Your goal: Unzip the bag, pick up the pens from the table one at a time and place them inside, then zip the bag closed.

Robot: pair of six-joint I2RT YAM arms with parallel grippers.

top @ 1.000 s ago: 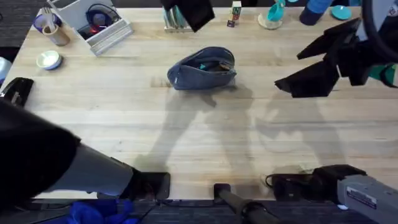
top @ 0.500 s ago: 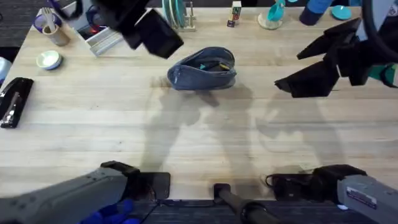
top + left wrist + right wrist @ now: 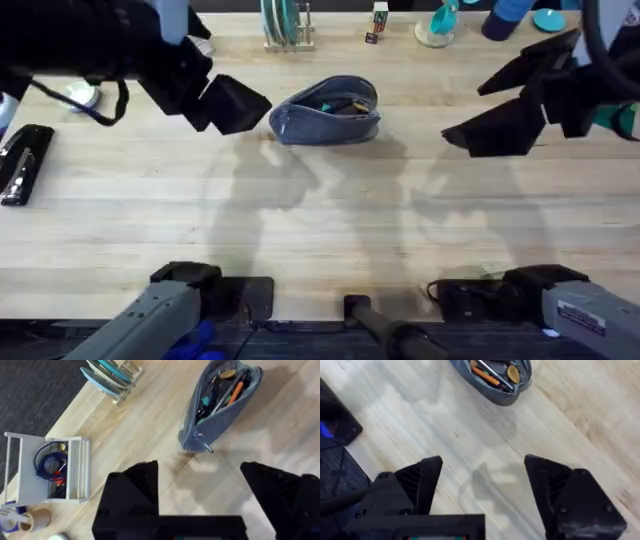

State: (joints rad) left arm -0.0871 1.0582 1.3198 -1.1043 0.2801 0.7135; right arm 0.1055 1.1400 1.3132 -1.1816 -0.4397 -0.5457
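The bag [image 3: 326,110] lies open near the middle of the table's [image 3: 330,230] far edge, its zip gaping, with the pens [image 3: 231,394] already inside; an orange one shows through the mouth. Only the zipping seems left to do.

My left gripper [image 3: 232,104] hovers just beside the bag's left end, jaws spread wide and holding nothing. My right gripper [image 3: 500,108] hangs well off towards the right edge, also wide open and empty.

The risk, as I judge it: the bag is soft and unanchored, so pulling the zip tab [image 3: 207,449] without pinning the far end would drag the whole bag along the table. Snagging fabric, or a pen poking out, could jam the zip.
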